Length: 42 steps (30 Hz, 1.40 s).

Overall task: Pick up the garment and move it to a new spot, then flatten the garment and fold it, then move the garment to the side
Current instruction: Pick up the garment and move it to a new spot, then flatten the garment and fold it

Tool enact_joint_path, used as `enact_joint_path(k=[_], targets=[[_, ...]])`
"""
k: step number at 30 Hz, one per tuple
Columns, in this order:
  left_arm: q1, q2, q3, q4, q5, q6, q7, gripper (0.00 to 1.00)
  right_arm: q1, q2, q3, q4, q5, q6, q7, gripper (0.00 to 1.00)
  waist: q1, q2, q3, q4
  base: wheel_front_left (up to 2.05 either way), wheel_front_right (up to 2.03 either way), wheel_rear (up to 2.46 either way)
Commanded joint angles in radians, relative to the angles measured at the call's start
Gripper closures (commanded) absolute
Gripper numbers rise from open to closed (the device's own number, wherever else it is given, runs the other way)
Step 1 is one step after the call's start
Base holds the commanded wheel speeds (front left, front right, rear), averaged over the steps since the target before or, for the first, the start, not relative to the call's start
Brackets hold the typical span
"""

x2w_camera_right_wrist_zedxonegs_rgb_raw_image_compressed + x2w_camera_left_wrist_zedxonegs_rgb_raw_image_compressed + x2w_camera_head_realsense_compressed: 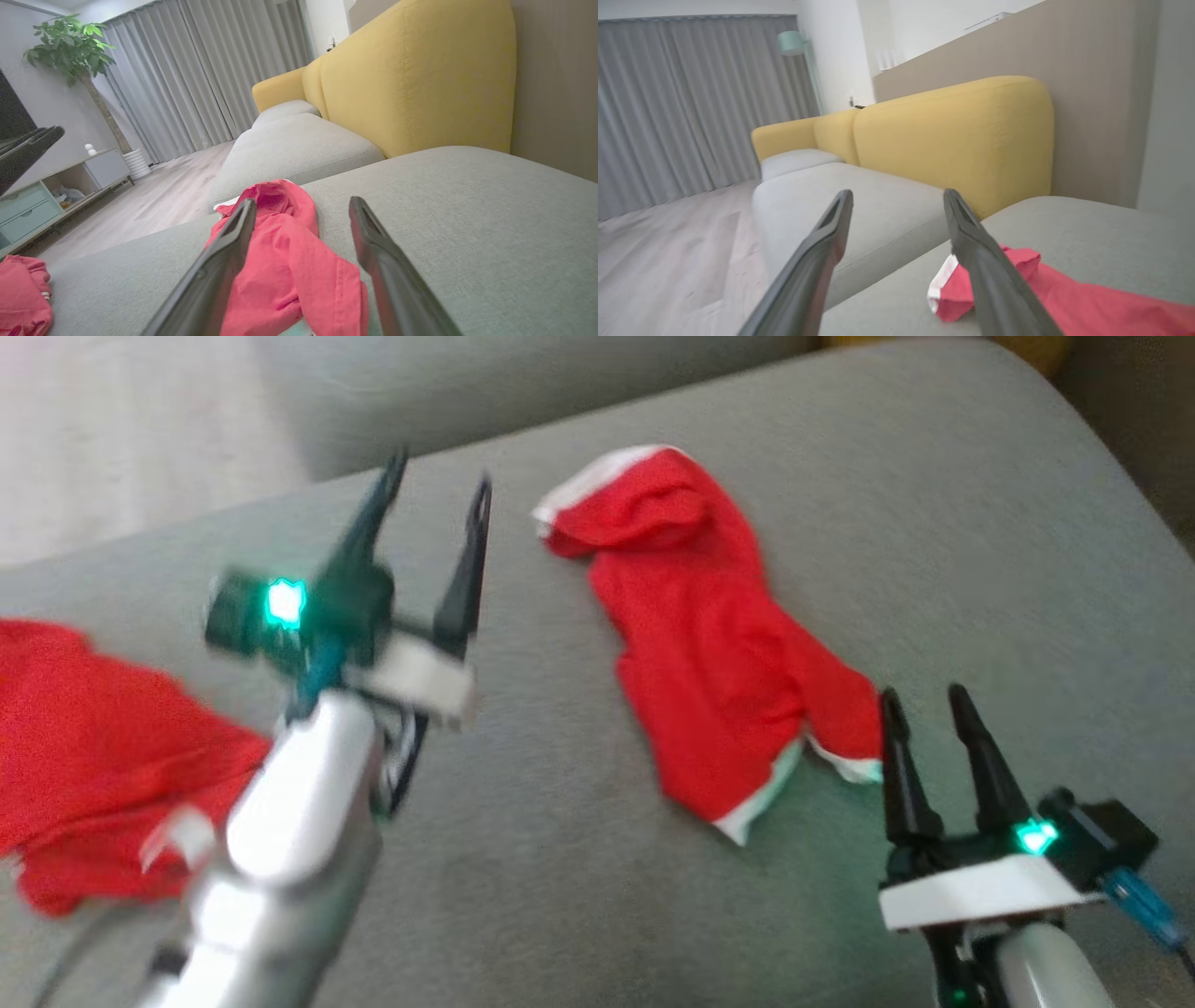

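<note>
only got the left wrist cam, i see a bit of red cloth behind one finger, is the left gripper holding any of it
Observer: No. In the head view the left gripper is open with nothing between its fingers, apart from the red garment crumpled on the grey cushion.
Operator: wheres the right gripper
Observer: The right gripper is open, fingertips beside the garment's near white-trimmed hem.
Operator: anything else red
Observer: Yes, a second red cloth lies further to the robot's left on the cushion.
</note>
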Motion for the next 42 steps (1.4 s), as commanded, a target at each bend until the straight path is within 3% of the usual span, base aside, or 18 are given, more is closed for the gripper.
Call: enact_joint_path(k=[1,10,14,25,30,35,42], targets=[[0.002,0.028,0.038,-0.052,0.002,0.016,-0.01,0.0,-0.006,-0.005,0.01,-0.029,-0.006,-0.001,-0.011,0.0,0.0001,0.0,-0.051,0.076,0.0,0.0,0.0],[0.392,0.026,0.078,-0.248,-0.055,0.157,-0.037,0.0,0.056,-0.005,-0.05,-0.033,-0.041,-0.001,-0.011,0.0,0.0001,0.0,-0.101,0.187,0.0,0.0,0.0],[0.494,0.005,0.086,-0.295,-0.067,0.194,-0.047,0.0,0.065,-0.005,-0.069,-0.034,-0.052,-0.001,-0.011,0.0,0.0001,0.0,-0.105,0.21,0.0,0.0,0.0],[0.49,-0.004,0.058,-0.319,-0.047,0.183,-0.053,0.0,0.048,-0.005,-0.113,0.007,-0.072,-0.001,-0.011,0.0,0.0001,0.0,-0.078,0.203,0.0,0.0,0.0],[0.471,-0.01,0.045,-0.308,-0.046,0.177,-0.048,0.0,0.002,-0.005,-0.172,0.171,-0.09,-0.001,-0.01,0.0,0.0001,0.0,-0.039,0.198,0.0,0.0,0.0],[0.454,-0.008,0.033,-0.298,-0.044,0.171,-0.042,0.0,-0.062,-0.005,-0.156,0.339,-0.043,-0.001,-0.002,0.0,0.0001,0.0,-0.008,0.198,0.0,0.0,0.0],[0.436,-0.002,0.029,-0.293,-0.044,0.168,-0.038,0.0,-0.12,-0.005,-0.131,0.461,-0.026,-0.001,-0.008,0.0,0.0001,0.0,0.008,0.201,0.0,0.0,0.0]])
